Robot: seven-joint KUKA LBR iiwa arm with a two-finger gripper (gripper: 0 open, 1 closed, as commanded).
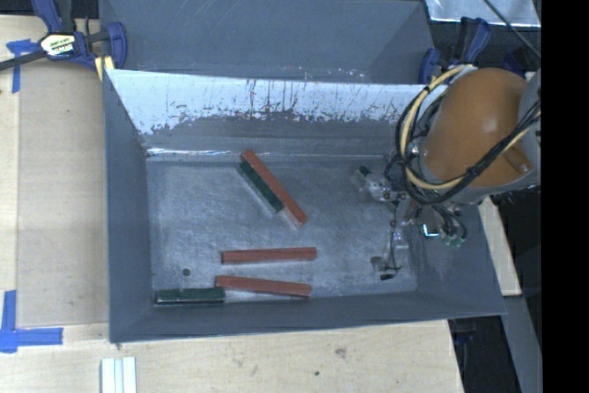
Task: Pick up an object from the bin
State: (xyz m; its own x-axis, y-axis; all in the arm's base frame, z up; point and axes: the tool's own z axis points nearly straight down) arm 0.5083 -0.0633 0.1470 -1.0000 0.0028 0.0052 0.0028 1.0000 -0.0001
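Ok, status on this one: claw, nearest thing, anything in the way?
Claw over bare floor, view's right side of bin. Nearest thing: red-brown stick, lying flat toward view's left, apart from claw. Nothing between them.

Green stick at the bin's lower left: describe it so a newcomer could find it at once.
In the grey bin, find the floor corner at the view's lower left. A short dark green stick lies flat along the near wall there, its right end by a longer brown stick. It is darker and shorter than the brown sticks beside it.
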